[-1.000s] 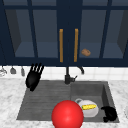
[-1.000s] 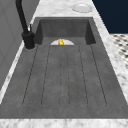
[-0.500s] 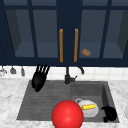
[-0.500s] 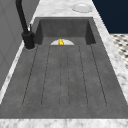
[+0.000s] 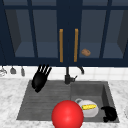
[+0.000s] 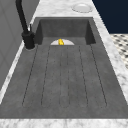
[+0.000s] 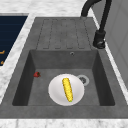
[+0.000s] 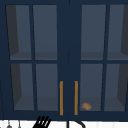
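My left hand (image 5: pixel 40 78) hangs at middle left of the front view, fingers straight and spread upward above the draining board (image 5: pixel 45 100), holding nothing; to do well I should rise straight toward the left cabinet handle (image 5: pixel 61 45) and not curl before reaching it. My right hand (image 5: pixel 109 113), lower right, sits curled beside the plate (image 5: pixel 88 111) with the corn cob (image 5: pixel 89 107). The right side view shows corn cob (image 7: pixel 67 89) lying lengthwise on the plate (image 7: pixel 56 91), while the upper view shows my fingertips (image 8: pixel 42 121) under the cabinet.

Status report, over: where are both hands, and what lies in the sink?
Left hand open, above the draining board. Right hand curled, low at the basin's right corner. Corn cob on white plate in basin. Red ball in front.
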Robot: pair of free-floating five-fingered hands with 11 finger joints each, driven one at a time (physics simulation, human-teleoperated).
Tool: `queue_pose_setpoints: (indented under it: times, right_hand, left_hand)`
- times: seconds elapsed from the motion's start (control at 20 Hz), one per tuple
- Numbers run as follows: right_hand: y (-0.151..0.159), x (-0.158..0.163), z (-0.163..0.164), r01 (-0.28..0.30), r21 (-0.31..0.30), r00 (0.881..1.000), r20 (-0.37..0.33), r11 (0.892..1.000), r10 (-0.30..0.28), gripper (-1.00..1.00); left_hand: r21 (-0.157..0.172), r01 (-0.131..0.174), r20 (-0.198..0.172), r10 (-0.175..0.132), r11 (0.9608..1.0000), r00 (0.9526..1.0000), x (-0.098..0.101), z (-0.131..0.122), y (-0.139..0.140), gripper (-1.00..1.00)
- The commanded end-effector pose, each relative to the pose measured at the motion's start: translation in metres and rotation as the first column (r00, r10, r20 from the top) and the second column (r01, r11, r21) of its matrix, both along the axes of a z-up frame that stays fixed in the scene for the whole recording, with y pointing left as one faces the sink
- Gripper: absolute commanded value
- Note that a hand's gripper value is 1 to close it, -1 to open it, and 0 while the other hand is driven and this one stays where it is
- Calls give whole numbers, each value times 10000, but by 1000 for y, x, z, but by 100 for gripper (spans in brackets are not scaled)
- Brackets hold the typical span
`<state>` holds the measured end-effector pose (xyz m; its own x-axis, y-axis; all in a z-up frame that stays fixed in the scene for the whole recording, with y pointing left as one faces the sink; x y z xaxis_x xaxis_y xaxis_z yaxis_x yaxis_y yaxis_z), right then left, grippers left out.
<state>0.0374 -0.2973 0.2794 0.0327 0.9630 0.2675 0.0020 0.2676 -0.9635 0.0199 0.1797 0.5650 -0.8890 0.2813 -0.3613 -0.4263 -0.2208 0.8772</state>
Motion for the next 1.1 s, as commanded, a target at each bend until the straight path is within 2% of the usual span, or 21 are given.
queue_pose_setpoints:
  times: [0.0,0.15,0.3,1.05]
  right_hand:
    - [0,0,0,0,0,10000,0,10000,0,0]
    - [0,0,0,0,0,10000,0,10000,0,0]
    - [0,0,0,0,0,10000,0,10000,0,0]
    - [0,0,0,0,0,10000,0,10000,0,0]
  left_hand:
    - [1083,801,-1,-805,9909,9968,-4,4,2,-100]
    - [1119,973,-103,-968,9889,9953,-8,12,1,-100]
    - [1190,1117,-446,-1071,9866,9933,-11,20,1,-100]
    - [1778,1861,-947,-1714,9663,9806,-22,52,2,-100]
